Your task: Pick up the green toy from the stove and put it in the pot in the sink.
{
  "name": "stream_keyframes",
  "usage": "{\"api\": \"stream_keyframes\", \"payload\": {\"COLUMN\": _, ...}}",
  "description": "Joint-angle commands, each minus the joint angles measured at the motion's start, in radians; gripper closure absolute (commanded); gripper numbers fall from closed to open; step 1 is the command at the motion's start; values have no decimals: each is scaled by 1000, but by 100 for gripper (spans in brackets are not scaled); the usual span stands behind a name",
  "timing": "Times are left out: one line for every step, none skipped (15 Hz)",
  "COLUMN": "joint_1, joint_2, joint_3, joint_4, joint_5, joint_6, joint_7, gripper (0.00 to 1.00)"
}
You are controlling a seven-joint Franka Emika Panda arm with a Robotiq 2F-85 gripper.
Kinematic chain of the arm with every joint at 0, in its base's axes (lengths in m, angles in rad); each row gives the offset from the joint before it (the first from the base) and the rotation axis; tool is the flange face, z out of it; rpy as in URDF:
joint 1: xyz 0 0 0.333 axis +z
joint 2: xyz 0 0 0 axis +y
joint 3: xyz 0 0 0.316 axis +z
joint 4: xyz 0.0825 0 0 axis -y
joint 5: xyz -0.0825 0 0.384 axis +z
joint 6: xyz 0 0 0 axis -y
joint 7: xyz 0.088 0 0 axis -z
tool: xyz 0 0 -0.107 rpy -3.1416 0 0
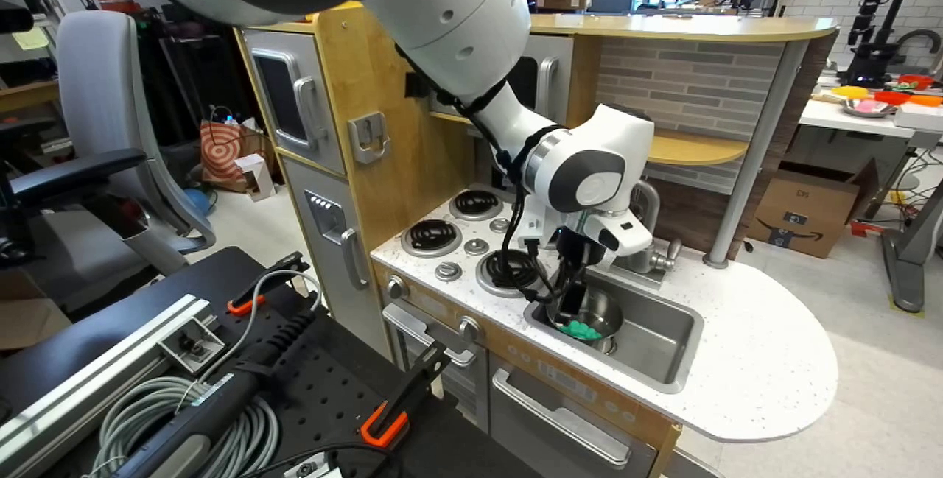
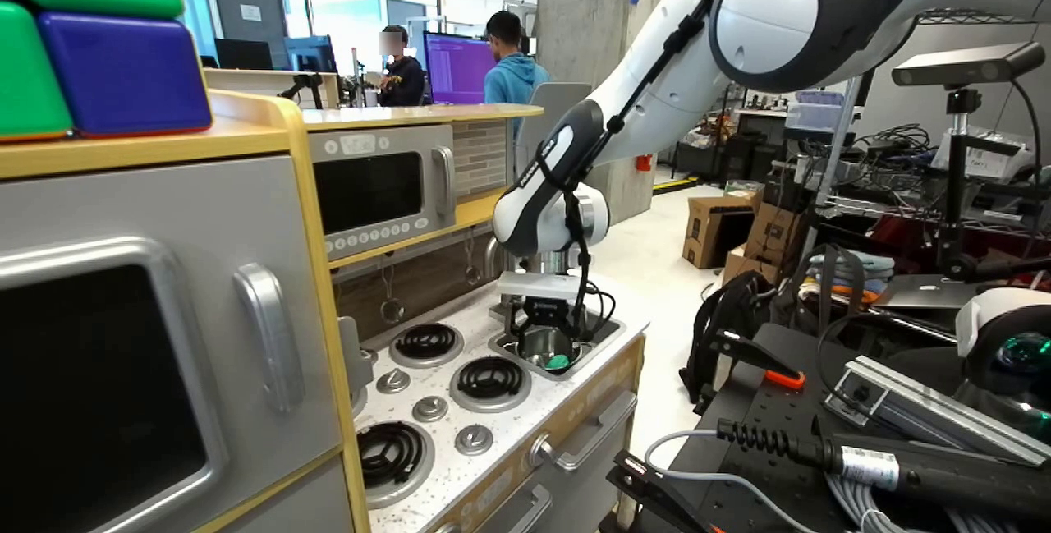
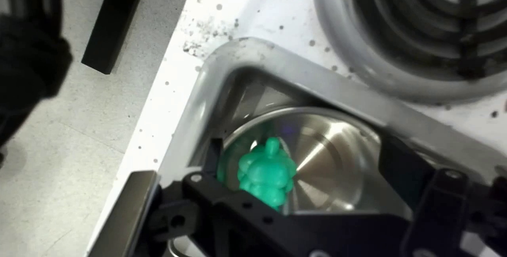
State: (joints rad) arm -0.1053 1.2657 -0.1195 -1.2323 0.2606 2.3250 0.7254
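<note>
The green toy [image 3: 267, 172] is bumpy, like a bunch of round lobes with a short stem. It lies inside the metal pot [image 3: 328, 162], near one side of it. The toy shows in both exterior views [image 1: 580, 330] [image 2: 557, 362], low in the pot. The pot stands at the stove-side end of the grey sink [image 1: 689, 342]. My gripper [image 3: 302, 148] is just above the pot with its fingers spread wide apart. The toy is between the fingers but apart from them. The gripper's body hides the near part of the pot and the toy's lower edge.
The stove with black coil burners [image 1: 475, 203] [image 2: 490, 383] adjoins the sink. The faucet [image 1: 648, 205] rises behind the sink, close to my wrist. The microwave [image 2: 378, 188] and a shelf [image 1: 696, 146] stand at the back. A black table [image 1: 317, 389] faces the kitchen.
</note>
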Motion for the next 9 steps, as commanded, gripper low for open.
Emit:
{"api": "stream_keyframes", "payload": {"joint_1": 11, "joint_2": -189, "joint_3": 48, "joint_4": -233, "joint_5": 14, "joint_6": 178, "joint_7": -129, "gripper": 0}}
{"api": "stream_keyframes", "payload": {"joint_1": 13, "joint_2": -225, "joint_3": 60, "joint_4": -275, "joint_5": 15, "joint_6": 245, "joint_7": -160, "gripper": 0}}
{"api": "stream_keyframes", "payload": {"joint_1": 15, "joint_2": -278, "joint_3": 77, "joint_4": -334, "joint_5": 28, "joint_6": 319, "joint_7": -211, "gripper": 0}}
{"api": "stream_keyframes", "payload": {"joint_1": 9, "joint_2": -309, "joint_3": 94, "joint_4": -376, "joint_5": 35, "joint_6": 370, "joint_7": -253, "gripper": 0}}
{"api": "stream_keyframes", "payload": {"joint_1": -1, "joint_2": -346, "joint_3": 114, "joint_4": -419, "joint_5": 42, "joint_6": 387, "joint_7": -296, "gripper": 0}}
{"api": "stream_keyframes", "payload": {"joint_1": -7, "joint_2": -388, "joint_3": 127, "joint_4": -464, "joint_5": 42, "joint_6": 358, "joint_7": -328, "gripper": 0}}
{"api": "stream_keyframes", "payload": {"joint_1": 24, "joint_2": -283, "joint_3": 84, "joint_4": -324, "joint_5": 31, "joint_6": 325, "joint_7": -265, "gripper": 0}}
{"api": "stream_keyframes", "payload": {"joint_1": 26, "joint_2": -305, "joint_3": 85, "joint_4": -347, "joint_5": 31, "joint_6": 324, "joint_7": -271, "gripper": 0}}
{"api": "stream_keyframes", "payload": {"joint_1": 27, "joint_2": -306, "joint_3": 84, "joint_4": -346, "joint_5": 30, "joint_6": 323, "joint_7": -270, "gripper": 0}}
